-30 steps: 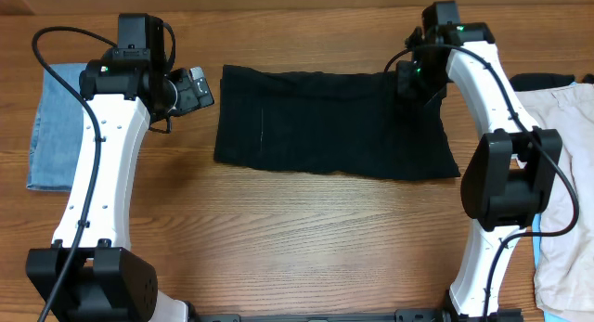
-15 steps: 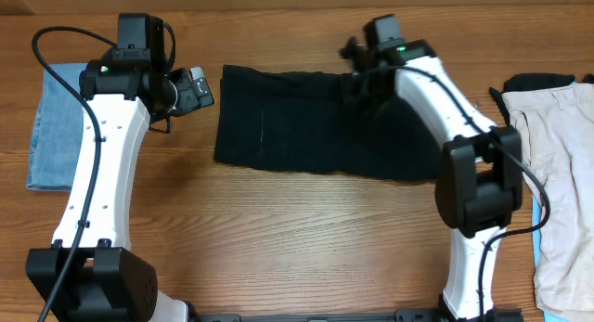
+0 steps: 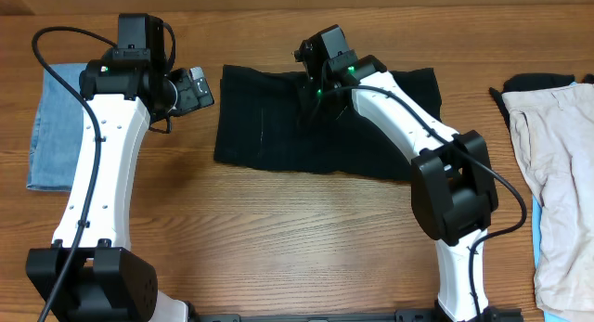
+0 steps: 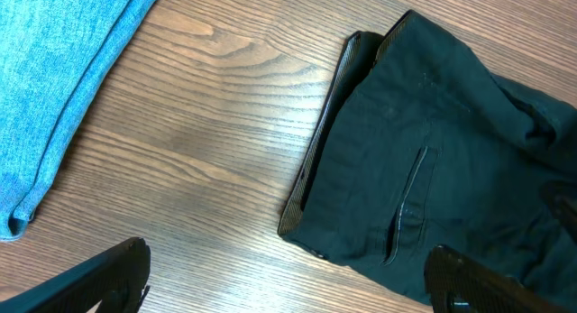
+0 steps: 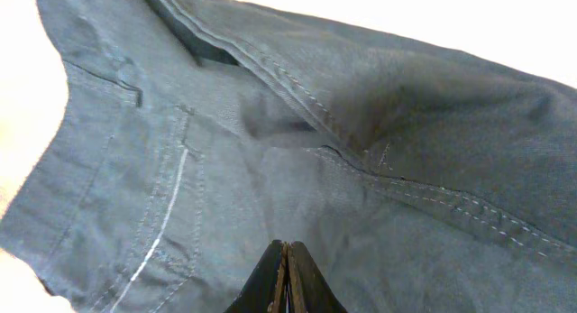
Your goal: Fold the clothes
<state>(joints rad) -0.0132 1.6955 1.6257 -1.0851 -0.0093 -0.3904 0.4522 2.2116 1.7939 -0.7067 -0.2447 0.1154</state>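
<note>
The large black garment [image 3: 269, 127] lies spread across the far middle of the table. It also shows in the left wrist view [image 4: 433, 160], and it fills the right wrist view [image 5: 270, 142]. My right gripper [image 3: 318, 83] is over the garment's upper middle. Its fingers [image 5: 286, 277] are pressed together, with black cloth all around the tips. My left gripper [image 3: 195, 88] is open and empty [image 4: 288, 286]. It hovers over bare wood just left of the garment's left edge. The light-blue denim piece [image 3: 56, 127] lies flat at the far left [image 4: 54, 78]. The beige piece [image 3: 561, 164] lies at the right edge.
A small dark cloth [image 3: 538, 81] lies at the top of the beige piece. A strip of light blue [image 3: 538, 231] shows beside its lower left edge. Bare wooden table [image 3: 306, 229] runs in front of the black garment between the two arm bases.
My right gripper has swept left from the garment's upper right corner to its upper middle, and the garment's right side has drawn in. The left arm has not moved.
</note>
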